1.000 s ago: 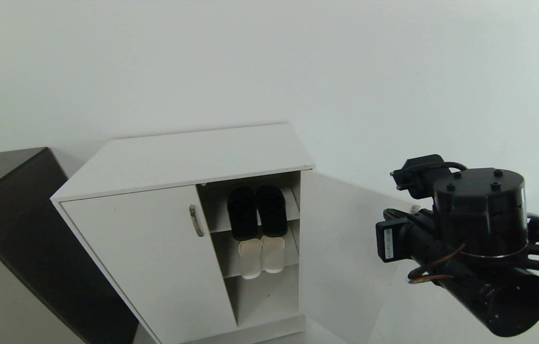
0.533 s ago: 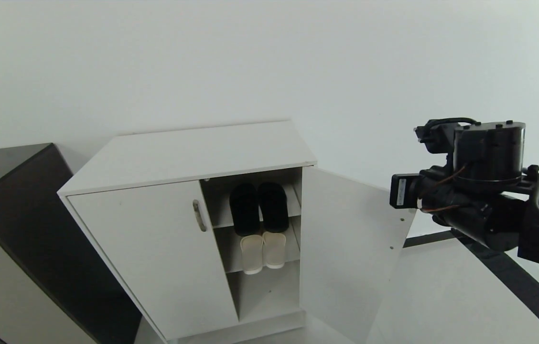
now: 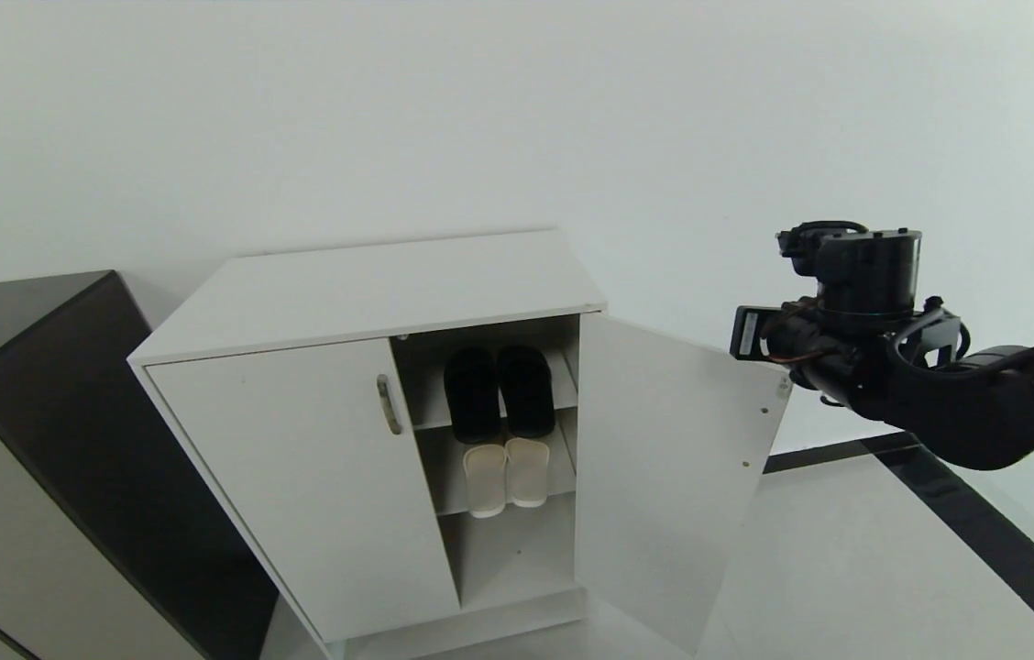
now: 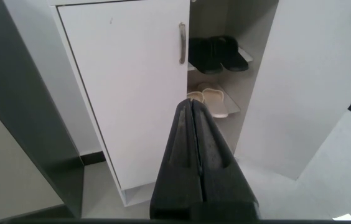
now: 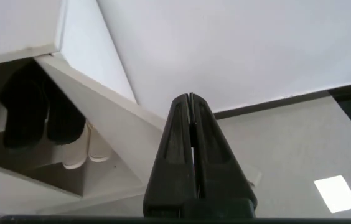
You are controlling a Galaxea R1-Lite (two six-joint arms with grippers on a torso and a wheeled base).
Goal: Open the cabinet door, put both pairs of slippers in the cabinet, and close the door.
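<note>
The white cabinet stands against the wall with its left door closed and its right door swung open. Black slippers lie on the upper shelf, and white slippers on the shelf below. My right arm's wrist hangs just beyond the open door's outer top corner. The right gripper is shut on nothing, close to the door's top edge. The left gripper is shut and empty, held off in front of the closed door below its handle. The black slippers and white slippers appear past it.
A dark, slanted cabinet stands close to the white cabinet's left side. A black stripe crosses the pale floor on the right. Open floor lies to the right of the open door, and the wall is directly behind.
My right arm has stretched forward and away from the head camera, up to the open door's outer top corner. The head view has shifted slightly. The door and slippers have not moved.
</note>
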